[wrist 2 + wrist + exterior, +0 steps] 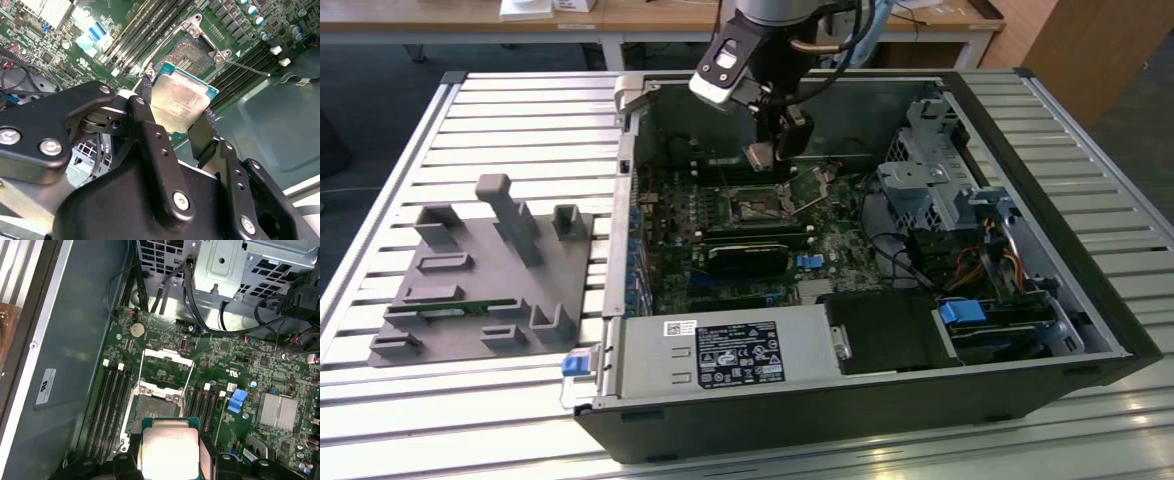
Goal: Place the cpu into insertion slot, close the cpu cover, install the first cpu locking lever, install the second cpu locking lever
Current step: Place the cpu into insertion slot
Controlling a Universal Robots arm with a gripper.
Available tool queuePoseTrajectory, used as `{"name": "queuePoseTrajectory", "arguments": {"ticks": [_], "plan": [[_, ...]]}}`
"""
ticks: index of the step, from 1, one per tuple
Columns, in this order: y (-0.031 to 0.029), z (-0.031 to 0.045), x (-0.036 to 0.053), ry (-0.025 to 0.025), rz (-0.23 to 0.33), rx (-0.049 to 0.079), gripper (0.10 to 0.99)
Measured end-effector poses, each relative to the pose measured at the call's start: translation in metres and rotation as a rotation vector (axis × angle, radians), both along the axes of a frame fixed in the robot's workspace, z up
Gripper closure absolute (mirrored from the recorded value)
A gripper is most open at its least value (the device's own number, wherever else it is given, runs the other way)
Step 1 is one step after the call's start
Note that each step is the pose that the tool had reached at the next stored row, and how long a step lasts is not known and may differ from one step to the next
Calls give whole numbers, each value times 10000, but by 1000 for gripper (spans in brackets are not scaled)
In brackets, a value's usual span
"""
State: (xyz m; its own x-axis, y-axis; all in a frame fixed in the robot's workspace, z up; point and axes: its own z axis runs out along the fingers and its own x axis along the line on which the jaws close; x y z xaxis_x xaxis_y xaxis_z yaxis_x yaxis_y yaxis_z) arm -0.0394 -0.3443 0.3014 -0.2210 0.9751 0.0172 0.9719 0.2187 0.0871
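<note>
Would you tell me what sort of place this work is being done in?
Probably a robotics lab or workshop: an opened computer case lies on a slatted metal table, a grey parts holder stands beside it, and the gripper holds the cpu.

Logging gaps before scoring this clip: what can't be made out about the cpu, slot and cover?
cpu underside: turned away in both wrist views.
Two cpu edges: clamped under the gripper in the second wrist view.
insertion slot: near part behind the cpu in the first wrist view.
cpu cover: open in the first wrist view; too small to read in the exterior view.
</note>
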Motion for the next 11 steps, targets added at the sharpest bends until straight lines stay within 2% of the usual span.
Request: {"name": "queuePoseTrajectory", "arguments": {"ticks": [11], "plan": [[1,-29,0,-3,0,4,545]]}}
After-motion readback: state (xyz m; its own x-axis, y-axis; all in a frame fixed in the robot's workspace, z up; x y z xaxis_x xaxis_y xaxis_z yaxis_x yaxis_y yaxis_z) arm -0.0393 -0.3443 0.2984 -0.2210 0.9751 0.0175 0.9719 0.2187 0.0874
